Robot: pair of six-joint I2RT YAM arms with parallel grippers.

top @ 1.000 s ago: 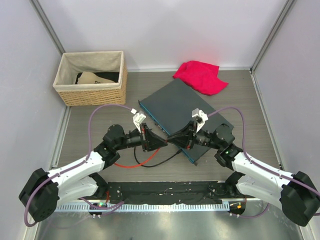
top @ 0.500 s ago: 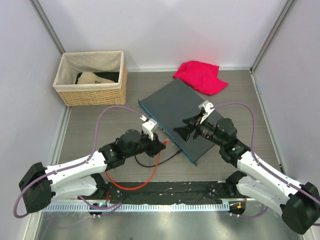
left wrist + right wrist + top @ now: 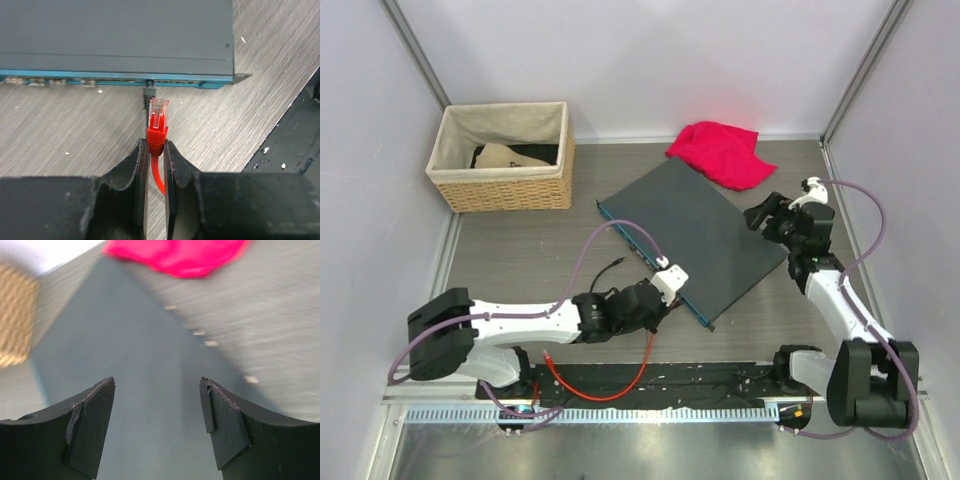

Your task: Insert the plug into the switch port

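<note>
Left wrist view, centre frame: the red-booted plug is pinched in my left gripper, just short of the switch's teal port row and not yet inserted. My right gripper hangs spread, empty.

Pale white back wall across the top of the frame. Plain side panels left and right. Aluminium posts slant in both upper corners. Grey wood-grain tabletop. Black strip and brushed metal along the bottom. Even, soft light.
</note>
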